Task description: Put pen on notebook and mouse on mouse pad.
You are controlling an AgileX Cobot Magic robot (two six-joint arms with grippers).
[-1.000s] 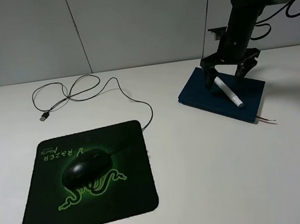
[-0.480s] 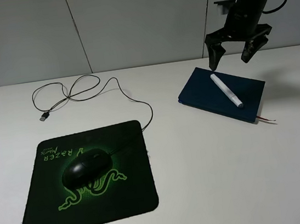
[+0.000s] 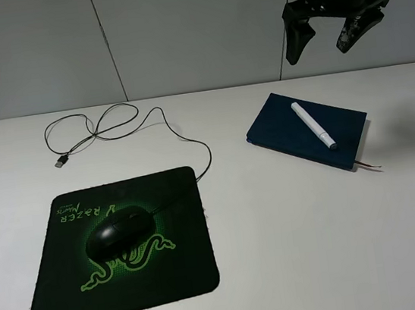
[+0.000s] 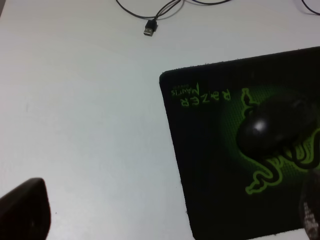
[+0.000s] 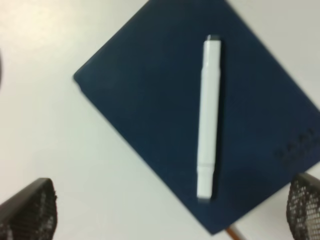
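Now look at where things lie: your pen [image 3: 315, 125] rests flat across the notebook [image 3: 276, 127], wholly on the cover, and your mouse [image 3: 118, 233] sits on the mouse pad [image 3: 58, 297], over the green logo. Both placements look done, so the risks from here are all about disturbing them.

Your right gripper [image 3: 336, 27] hangs high above the notebook with its jaws spread wide and nothing between them. The pen is round and lies loose; if you bring that arm down or sweep it low, a fingertip could nudge the pen and send it rolling off the cover onto the table [image 3: 297, 250].

Your left gripper [image 4: 160, 220] shows only as two dark finger edges at the rim of its wrist view, set far apart and holding nothing; how high it sits over the pad I can't really judge from that angle. The mouse's cable [image 3: 123, 124] trails off the pad in loose loops to the USB plug [image 3: 61, 162]. Catch a loop with the left arm as it moves and you could drag the mouse off the pad.
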